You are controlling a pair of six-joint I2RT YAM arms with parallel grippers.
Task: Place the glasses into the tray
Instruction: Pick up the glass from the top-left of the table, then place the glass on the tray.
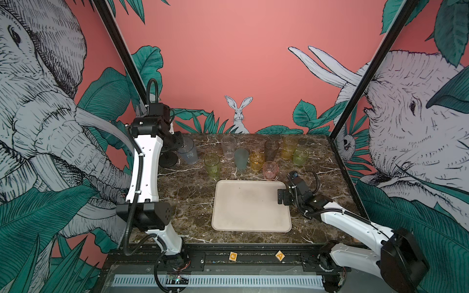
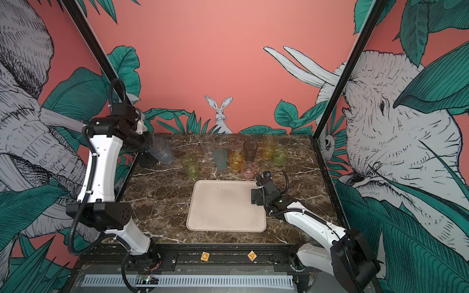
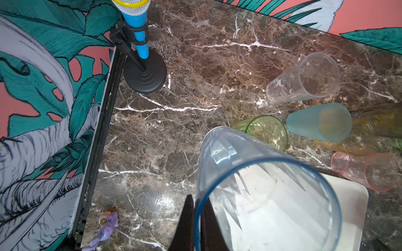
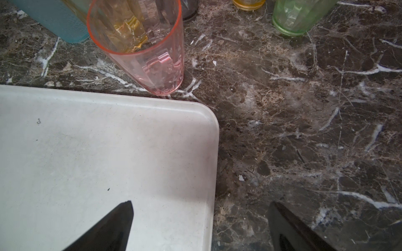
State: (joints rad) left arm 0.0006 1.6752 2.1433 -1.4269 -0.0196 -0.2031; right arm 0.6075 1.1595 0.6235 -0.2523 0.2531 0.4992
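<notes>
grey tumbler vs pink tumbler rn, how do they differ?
The grey tumbler is tall; the pink tumbler is short. The grey tumbler leans, rim pinched by the left gripper; the pink tumbler stands upright, untouched, on the marble table beside the tray. Both are translucent, neither in the tray.

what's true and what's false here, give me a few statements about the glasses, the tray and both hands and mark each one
1. The tray has no glass on it. True.
2. The left hand is shut on the rim of the tall grey glass. True.
3. The right hand holds the pink glass. False: it is open at the tray's edge, and the pink glass stands apart from it on the table.
4. The teal glass lies on its side. False: it stands upright.
5. The pink glass is the one nearest the tray. True.
</notes>
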